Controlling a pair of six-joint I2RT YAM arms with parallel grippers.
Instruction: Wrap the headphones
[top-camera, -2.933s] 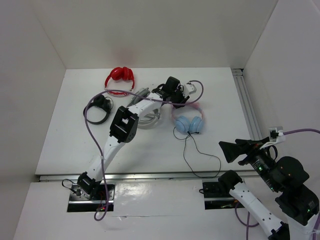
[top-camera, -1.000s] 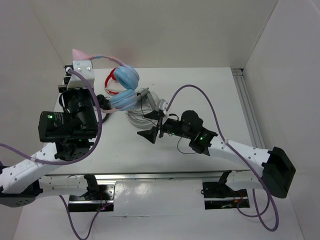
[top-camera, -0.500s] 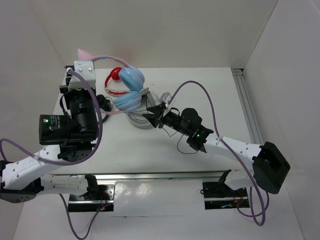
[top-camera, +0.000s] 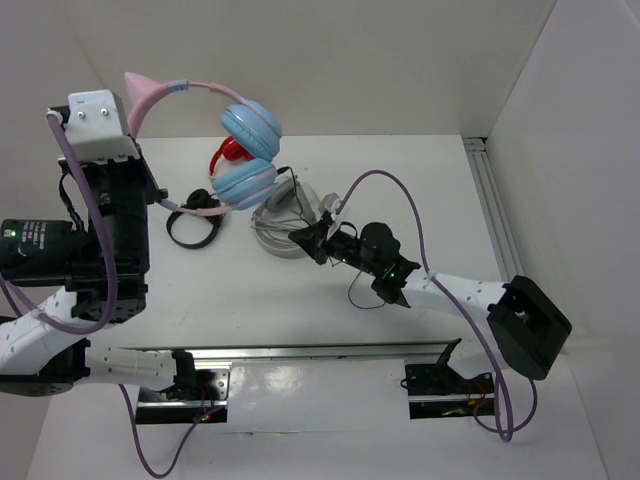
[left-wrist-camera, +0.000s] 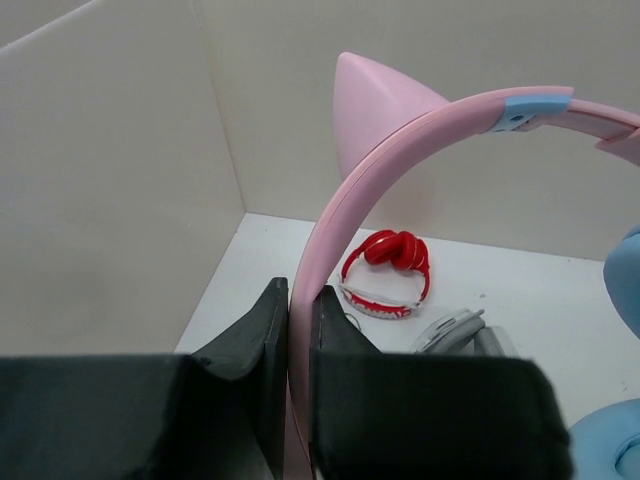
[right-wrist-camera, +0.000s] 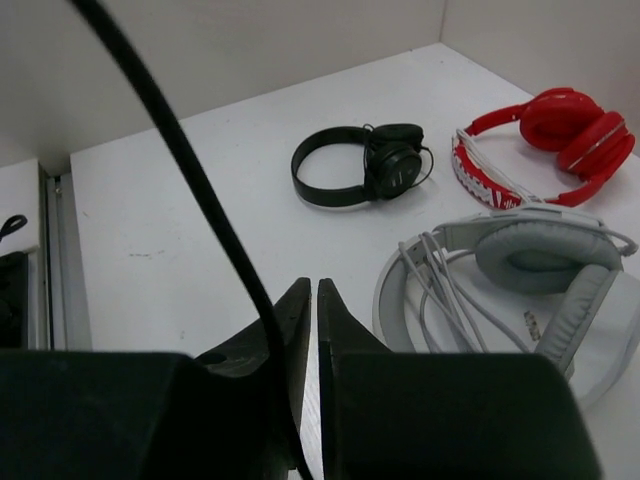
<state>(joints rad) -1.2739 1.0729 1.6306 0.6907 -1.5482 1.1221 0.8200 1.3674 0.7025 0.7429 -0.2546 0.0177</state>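
Headphones (top-camera: 250, 127) hanging aloft over the table's far left. Nipping the black cable (right-wrist-camera: 200, 190) in the nearly closed right gripper (right-wrist-camera: 313, 300); clamping the pink headband in the left gripper (left-wrist-camera: 300, 300). Risking the thin cable slipping free or snagging the grey pair (right-wrist-camera: 540, 260). Showing both pinches clearly only from the wrists, the dangling earcups whole only from above.

White table (right-wrist-camera: 180, 230) with red pair (right-wrist-camera: 570, 125), black pair (right-wrist-camera: 392, 160), grey pair (right-wrist-camera: 540, 255) (all headphones)
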